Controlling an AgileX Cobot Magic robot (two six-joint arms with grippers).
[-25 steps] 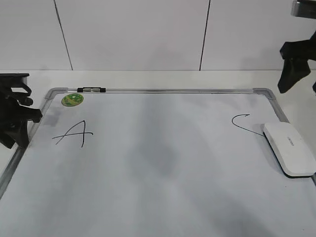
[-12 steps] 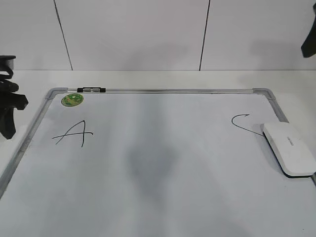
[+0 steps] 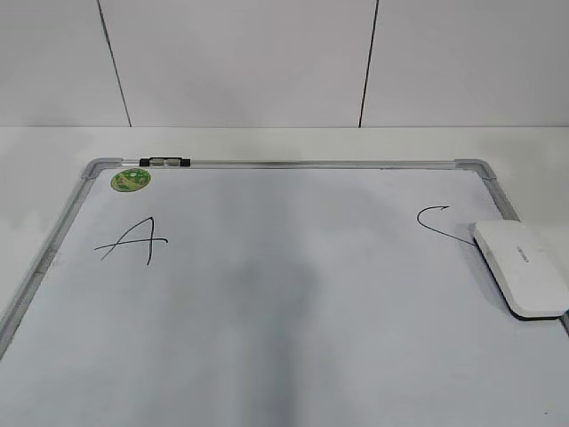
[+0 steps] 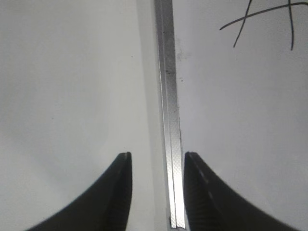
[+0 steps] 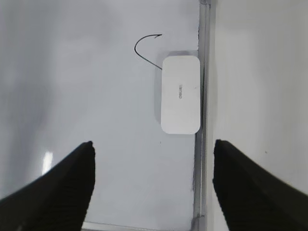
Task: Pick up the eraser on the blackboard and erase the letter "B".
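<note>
Board (image 3: 284,302) space is wide and bare in the middle, flat and smooth, with a thin shiny metal frame and round grey corners. No letter "B" shows on it. A thin black "A" (image 3: 133,242) sits near the left edge, below a round green sticker (image 3: 131,179). A thin black "C" (image 3: 440,224) sits near the right edge. The eraser (image 3: 522,268) lies flat on the board at the right, just beside the frame and touching the end of the "C". It is a white, smooth block with round corners and a dark strip underneath.

Above the left frame rail, the left gripper (image 4: 155,166) has its black fingers a little apart, holding nothing. The right gripper (image 5: 153,154) is wide open and empty, with the eraser well ahead of it.
</note>
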